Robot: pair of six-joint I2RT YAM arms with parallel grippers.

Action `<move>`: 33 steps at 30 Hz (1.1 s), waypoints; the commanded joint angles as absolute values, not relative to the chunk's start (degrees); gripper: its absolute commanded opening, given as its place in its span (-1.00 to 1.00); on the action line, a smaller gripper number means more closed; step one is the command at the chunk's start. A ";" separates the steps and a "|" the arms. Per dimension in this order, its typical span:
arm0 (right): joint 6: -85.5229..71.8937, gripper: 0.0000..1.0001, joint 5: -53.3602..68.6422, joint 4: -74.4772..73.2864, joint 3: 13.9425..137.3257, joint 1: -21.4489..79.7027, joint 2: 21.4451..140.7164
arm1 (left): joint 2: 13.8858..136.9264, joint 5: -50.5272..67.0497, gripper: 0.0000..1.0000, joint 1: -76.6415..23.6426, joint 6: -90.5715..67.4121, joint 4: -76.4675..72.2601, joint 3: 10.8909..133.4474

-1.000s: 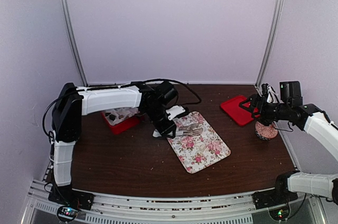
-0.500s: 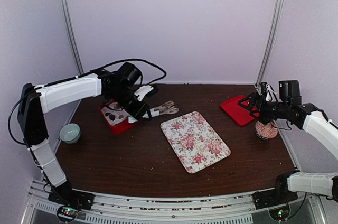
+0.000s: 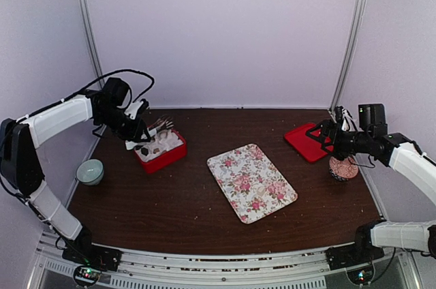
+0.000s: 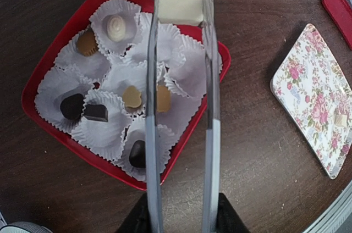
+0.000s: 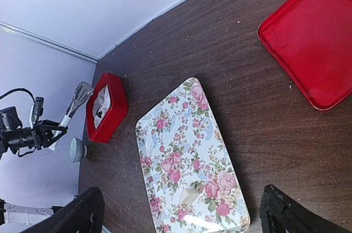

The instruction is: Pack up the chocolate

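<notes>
Change of state: one second ago the left gripper (image 3: 131, 135) held the metal tongs (image 4: 209, 79) over the rectangular rose-printed tray (image 3: 252, 182); it has since swung back and now hangs over the square red box (image 3: 167, 159) lined with white paper cups (image 4: 99, 134). The fingers are clamped on the tong handles, and the tips pinch a pale rectangular chocolate block (image 4: 180, 9) above the box's far corner. Dark and tan chocolates (image 4: 132, 96) already sit in the cups; one small pale piece (image 5: 191, 193) lies on the tray. Probable step — release into a free cup. The right gripper (image 3: 321, 135) stands wide open and empty near the flat red lid (image 3: 306, 142). Surface: dark brown wooden table (image 3: 170, 214), crumb-speckled. Room: plain pale walls (image 3: 225, 37), metal corner posts (image 3: 351, 37).
</notes>
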State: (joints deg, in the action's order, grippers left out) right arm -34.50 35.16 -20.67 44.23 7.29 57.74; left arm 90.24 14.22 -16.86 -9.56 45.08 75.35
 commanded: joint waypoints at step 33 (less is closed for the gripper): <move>-35.68 1.00 33.75 -19.30 43.15 6.97 56.23 | 97.03 14.99 -0.17 -15.42 -10.58 44.75 80.13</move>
